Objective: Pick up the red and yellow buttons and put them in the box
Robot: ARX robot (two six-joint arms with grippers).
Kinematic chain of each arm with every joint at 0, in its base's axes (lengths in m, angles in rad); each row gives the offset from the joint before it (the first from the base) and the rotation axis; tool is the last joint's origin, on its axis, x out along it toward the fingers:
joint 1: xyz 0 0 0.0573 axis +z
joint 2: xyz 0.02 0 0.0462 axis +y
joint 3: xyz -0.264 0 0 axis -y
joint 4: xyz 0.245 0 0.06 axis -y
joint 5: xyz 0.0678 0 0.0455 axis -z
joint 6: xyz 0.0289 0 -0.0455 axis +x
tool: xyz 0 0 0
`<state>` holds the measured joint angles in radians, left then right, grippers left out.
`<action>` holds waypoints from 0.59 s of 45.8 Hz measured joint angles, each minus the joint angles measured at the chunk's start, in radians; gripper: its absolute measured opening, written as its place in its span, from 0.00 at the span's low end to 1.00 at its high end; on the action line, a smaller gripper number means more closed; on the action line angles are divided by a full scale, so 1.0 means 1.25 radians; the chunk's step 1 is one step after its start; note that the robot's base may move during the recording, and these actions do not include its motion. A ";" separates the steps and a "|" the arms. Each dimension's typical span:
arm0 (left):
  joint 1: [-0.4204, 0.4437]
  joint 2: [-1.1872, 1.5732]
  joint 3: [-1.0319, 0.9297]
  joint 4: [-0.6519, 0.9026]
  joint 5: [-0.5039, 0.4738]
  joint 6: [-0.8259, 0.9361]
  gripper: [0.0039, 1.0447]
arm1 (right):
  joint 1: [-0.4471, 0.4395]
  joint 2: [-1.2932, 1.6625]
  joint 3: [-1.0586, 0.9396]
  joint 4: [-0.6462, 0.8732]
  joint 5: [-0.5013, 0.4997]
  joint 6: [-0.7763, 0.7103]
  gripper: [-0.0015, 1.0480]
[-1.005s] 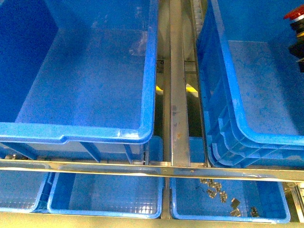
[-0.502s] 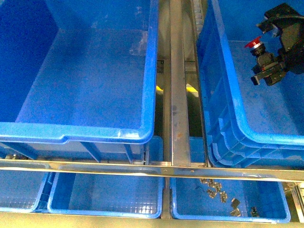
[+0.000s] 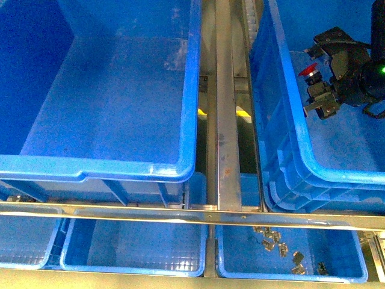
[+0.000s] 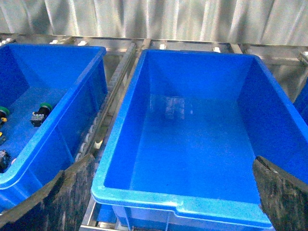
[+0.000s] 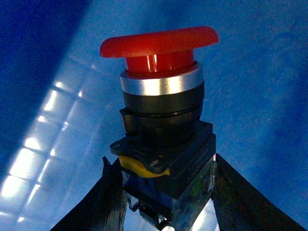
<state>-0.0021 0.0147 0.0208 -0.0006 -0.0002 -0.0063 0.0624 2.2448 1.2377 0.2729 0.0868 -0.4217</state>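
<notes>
- Blue plastic fills the scene. The large, deep blue nested bin (image 3: pixel 352 176), the box, lies directly under the right gripper (image 3: pixel 323 90), with bare floor spread out below the jaws.
- Those jaws clamp the black, blocky body of the red mushroom-capped push-button (image 3: pixel 309 70). In the right wrist view the cap stands out past both fingertips, touching neither.
- The step in hand looks like the carry before the drop. The button hangs inside the box's rim line, so the next move needs only a short lowering and a parting of the jaws.
- The nearest edge is the box wall on the side of the long steel rail (image 3: pixel 224 108), just beside the jaws. Elsewhere around them the floor is open.
- The left gripper (image 4: pixel 168 202) has its jaws spread wide and holds nothing. A second, empty blue bin (image 4: pixel 118 125) sits ahead of them.
</notes>
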 joint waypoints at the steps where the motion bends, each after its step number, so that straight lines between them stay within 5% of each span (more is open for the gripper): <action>1: 0.000 0.000 0.000 0.000 0.000 0.000 0.93 | 0.000 0.002 0.000 0.000 0.000 0.001 0.39; 12: 0.000 0.000 0.000 0.000 0.000 0.000 0.93 | 0.003 0.006 0.000 0.005 0.007 0.009 0.41; 22: 0.000 0.000 0.000 0.000 0.000 0.000 0.93 | -0.009 -0.002 -0.022 0.054 0.020 0.013 0.83; 27: 0.000 0.000 0.000 0.000 0.000 0.000 0.93 | -0.018 -0.025 -0.048 0.075 0.014 0.015 0.96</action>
<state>-0.0021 0.0147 0.0208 -0.0002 -0.0002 -0.0063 0.0395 2.2139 1.1778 0.3668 0.1043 -0.4026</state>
